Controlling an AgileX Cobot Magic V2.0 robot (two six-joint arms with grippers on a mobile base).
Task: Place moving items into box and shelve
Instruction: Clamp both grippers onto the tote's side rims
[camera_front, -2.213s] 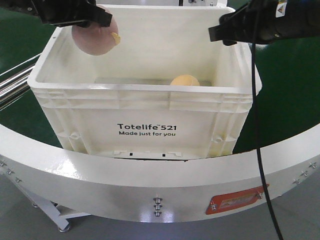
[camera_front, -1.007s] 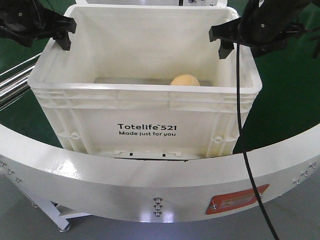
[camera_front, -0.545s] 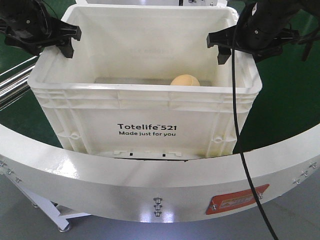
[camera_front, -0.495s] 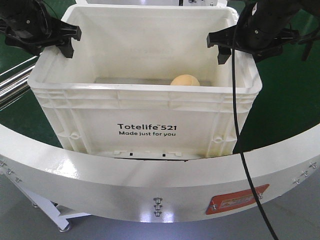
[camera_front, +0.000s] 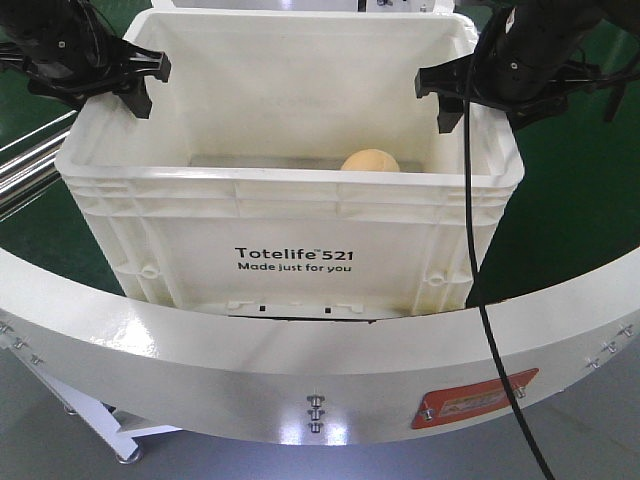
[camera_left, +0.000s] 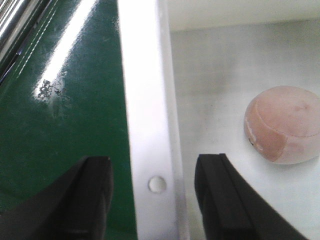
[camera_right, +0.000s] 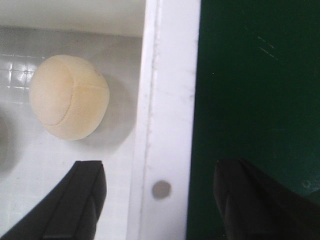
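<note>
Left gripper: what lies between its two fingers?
The rim of the white box, straddled by the open left gripper, as the left wrist view shows.

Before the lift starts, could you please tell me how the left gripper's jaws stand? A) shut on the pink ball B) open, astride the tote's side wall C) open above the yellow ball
B: in the left wrist view the left gripper has its jaws open with the rim of the white tote between them, and the pink plush ball lies free on the tote's bottom.
</note>
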